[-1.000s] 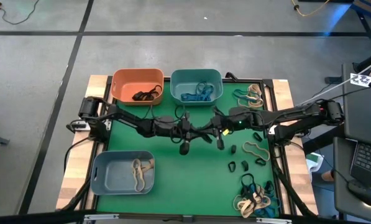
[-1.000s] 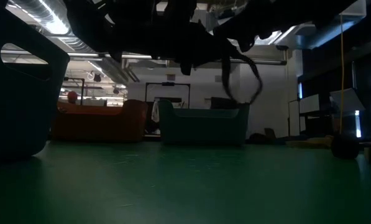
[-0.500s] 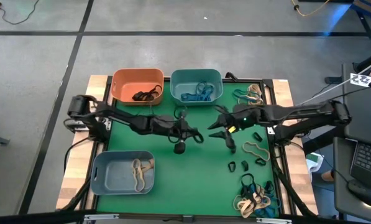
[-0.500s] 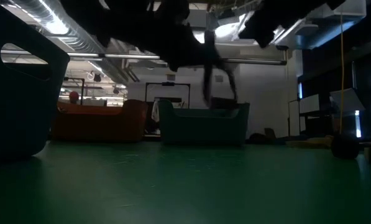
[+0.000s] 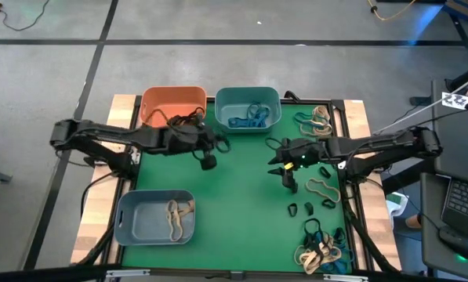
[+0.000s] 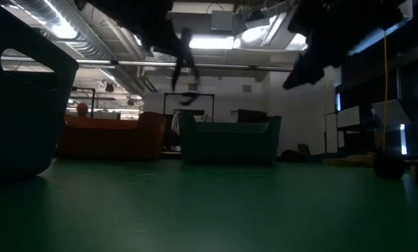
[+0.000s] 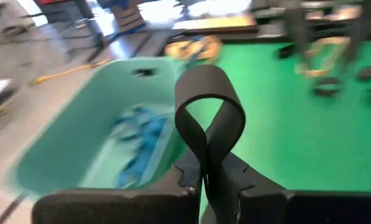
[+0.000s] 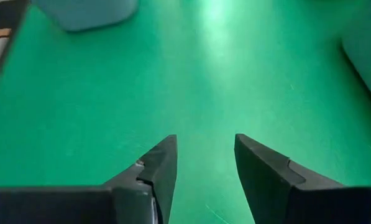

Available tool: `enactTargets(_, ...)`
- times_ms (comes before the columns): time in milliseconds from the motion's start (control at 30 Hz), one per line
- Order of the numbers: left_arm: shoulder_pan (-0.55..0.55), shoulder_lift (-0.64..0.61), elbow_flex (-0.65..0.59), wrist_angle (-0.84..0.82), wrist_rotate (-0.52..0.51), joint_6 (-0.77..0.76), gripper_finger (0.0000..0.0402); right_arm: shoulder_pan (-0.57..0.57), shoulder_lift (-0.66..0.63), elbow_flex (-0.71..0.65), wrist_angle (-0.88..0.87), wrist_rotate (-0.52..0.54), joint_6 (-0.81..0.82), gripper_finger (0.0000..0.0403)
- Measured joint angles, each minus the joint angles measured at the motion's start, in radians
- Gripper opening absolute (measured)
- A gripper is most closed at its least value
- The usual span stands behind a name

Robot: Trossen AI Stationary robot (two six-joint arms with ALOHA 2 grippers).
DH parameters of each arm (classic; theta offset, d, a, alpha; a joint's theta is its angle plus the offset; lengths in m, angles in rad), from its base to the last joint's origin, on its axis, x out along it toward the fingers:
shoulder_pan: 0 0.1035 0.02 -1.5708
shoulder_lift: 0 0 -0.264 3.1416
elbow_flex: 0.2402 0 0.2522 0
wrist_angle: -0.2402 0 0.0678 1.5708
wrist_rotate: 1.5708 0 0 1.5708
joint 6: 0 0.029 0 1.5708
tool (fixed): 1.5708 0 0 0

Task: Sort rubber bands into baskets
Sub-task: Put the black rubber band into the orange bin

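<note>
My left gripper [image 5: 216, 146] hovers above the green mat beside the orange basket [image 5: 173, 107], shut on a black rubber band [image 7: 210, 112] that loops out past its fingertips. In the left wrist view the teal basket [image 7: 92, 130], with blue bands in it, lies just ahead. My right gripper [image 8: 205, 146] stands open over the mat's middle right [image 5: 279, 160] with nothing between its fingers. The grey-blue basket [image 5: 155, 217] holds tan bands at the near left. Loose black bands [image 5: 308, 208] lie flat on the mat at the right. My left gripper pinches the black band's lower end [image 7: 205, 163] between its two fingers. The strands cross just beyond the fingertips, and the rest stands out ahead as an open loop. The band is lifted clear of the mat and baskets [image 6: 183, 59].
Mixed piles of tan, teal and black bands lie at the mat's far right [image 5: 316, 121] and near right [image 5: 320, 251]. A tan band [image 5: 321, 188] lies near the right edge. Open green mat [image 5: 241, 204] spreads between the baskets and the loose bands.
The two grippers were together over the mat's middle with the black band between them. My right gripper has opened, let go and drawn back toward the right edge. My left gripper has risen and carried the band toward the left and far edges, beside the orange basket.
</note>
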Motion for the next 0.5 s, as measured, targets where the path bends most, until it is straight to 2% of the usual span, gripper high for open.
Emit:
enactTargets(167, 0.098, -0.071, 0.000, -0.142, -0.067, 0.001, 0.0016, 0.000, 0.037, -0.044, 0.045, 0.044, 0.029, 0.0160)
enactTargets(500, 0.355, -0.088, 0.000, -0.226, -0.075, -0.001, 0.0015, 0.000, 0.129, -0.084, 0.085, 0.122, 0.071, 0.0160)
